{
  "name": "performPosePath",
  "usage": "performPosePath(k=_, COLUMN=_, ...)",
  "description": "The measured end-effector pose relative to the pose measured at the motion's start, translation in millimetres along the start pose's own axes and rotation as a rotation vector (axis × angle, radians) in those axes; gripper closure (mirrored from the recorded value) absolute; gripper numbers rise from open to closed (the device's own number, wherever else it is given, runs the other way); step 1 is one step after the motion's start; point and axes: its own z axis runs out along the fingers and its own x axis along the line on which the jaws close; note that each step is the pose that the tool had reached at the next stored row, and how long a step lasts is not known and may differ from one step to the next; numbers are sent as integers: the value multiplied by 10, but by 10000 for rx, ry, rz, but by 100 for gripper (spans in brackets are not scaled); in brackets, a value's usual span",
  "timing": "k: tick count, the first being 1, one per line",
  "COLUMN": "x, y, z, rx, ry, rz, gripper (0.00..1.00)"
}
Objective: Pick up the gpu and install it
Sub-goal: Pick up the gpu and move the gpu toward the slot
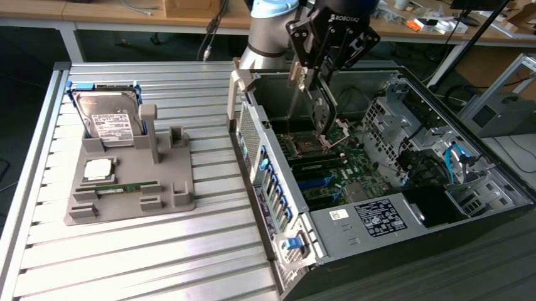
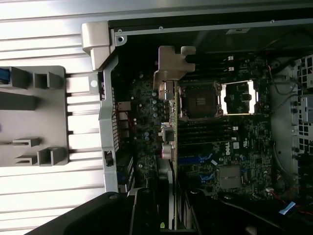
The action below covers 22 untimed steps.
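Note:
Over the open computer case (image 1: 469,182) my gripper (image 1: 318,66) is shut on the gpu (image 1: 322,111). The card is dark and thin and hangs on edge, its lower end well above the motherboard (image 1: 335,169) near the CPU socket. In the wrist view the gpu (image 2: 168,142) appears edge-on, running from between my fingers (image 2: 146,205) out to its silver end bracket (image 2: 172,66). The bracket is held up clear of the case's rear wall. Below the card sit the CPU socket (image 2: 200,100) and the blue expansion slots (image 2: 195,160). The card does not touch the board.
A grey fixture (image 1: 134,188) on the slatted table (image 1: 150,251) stands at the exterior view's left. It carries an upright hard drive (image 1: 107,119), a CPU chip (image 1: 99,168) and a green memory stick (image 1: 125,186). Drive cages and cables crowd the case's far side (image 1: 452,163).

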Motion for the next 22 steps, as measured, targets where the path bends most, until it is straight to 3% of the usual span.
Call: performPosePath(k=22, x=-143, y=0, z=57, rx=67, ry=-4, rz=-1, gripper=73)
